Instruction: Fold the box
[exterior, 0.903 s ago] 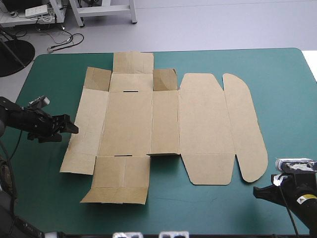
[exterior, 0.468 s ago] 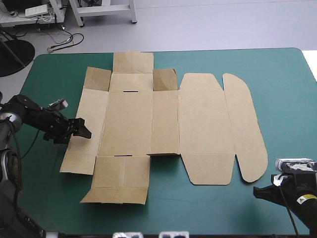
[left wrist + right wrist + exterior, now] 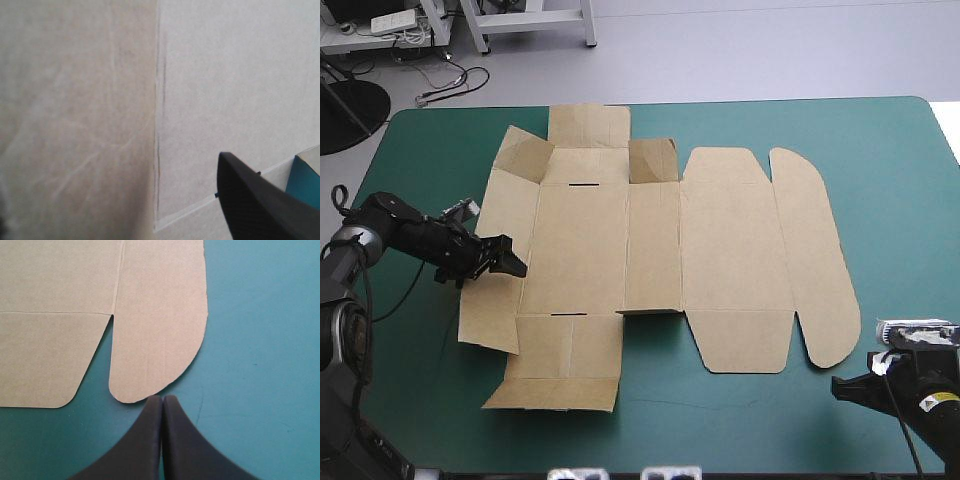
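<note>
I had the flat brown cardboard box spread on the teal-green bench, with its left wall panel tilted up. My left end effector, arm stretched low, was against that panel, fingers parted, and I saw nothing clamped in it. The right end effector sat closed and empty, just off the box's rounded lid corner.

Left hand and right hand bear broad black fin-shaped fingers.
</note>
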Tool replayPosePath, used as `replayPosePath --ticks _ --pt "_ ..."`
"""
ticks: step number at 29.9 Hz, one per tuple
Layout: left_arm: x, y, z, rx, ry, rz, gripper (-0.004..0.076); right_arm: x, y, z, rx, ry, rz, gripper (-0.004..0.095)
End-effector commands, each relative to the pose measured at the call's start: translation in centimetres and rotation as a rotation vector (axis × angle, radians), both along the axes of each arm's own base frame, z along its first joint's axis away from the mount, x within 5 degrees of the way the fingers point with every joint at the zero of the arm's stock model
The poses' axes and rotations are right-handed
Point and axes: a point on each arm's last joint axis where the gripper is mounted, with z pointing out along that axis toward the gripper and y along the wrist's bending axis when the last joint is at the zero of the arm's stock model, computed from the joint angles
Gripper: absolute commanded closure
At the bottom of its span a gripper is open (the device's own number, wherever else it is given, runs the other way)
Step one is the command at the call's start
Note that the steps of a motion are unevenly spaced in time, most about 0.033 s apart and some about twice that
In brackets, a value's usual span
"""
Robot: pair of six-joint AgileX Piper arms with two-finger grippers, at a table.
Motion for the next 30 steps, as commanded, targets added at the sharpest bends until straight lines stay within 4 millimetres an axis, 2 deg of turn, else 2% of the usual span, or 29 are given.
replayPosePath --ticks 1,3,6,7,14,18,21,24,30 --pt "0.2 -1.2 1.5 -0.033 -0.049 -0.008 0.0337 0.4 0.0 1.1 -0.002 -0.066 -0.005 0.0928" --pt "0.2 -1.3 1.5 -0.03 -0.054 -0.009 0.0415 0.4 0.0 1.1 -0.002 -0.066 -0.005 0.0928" --pt "0.2 -1.3 1.5 -0.031 -0.055 -0.008 0.0619 0.4 0.0 1.1 -0.002 -0.066 -0.005 0.0928" --pt "0.2 -1.3 1.5 -0.032 -0.053 -0.009 0.0723 0.4 0.0 1.1 -0.002 -0.066 -0.005 0.0928" --pt "0.2 -1.7 1.8 -0.05 -0.061 -0.03 0.0731 0.4 0.0 1.1 -0.002 -0.066 -0.005 0.0928" --pt "0.6 -1.6 3.1 -0.054 -0.085 -0.081 0.0733 0.4 0.0 1.1 -0.002 -0.066 -0.005 0.0928" --pt "1.1 -2.0 4.9 -0.021 -0.129 -0.14 0.0733 0.4 0.0 1.1 -0.003 -0.066 -0.004 0.0928" --pt "1.5 -3.1 7.0 0.068 -0.203 -0.219 0.0733 0.4 0.0 1.1 -0.003 -0.066 -0.004 0.0928" --pt "1.8 -6.9 11.8 0.304 -0.393 -0.434 0.0733 0.4 0.0 1.1 -0.001 -0.067 -0.004 0.0928"
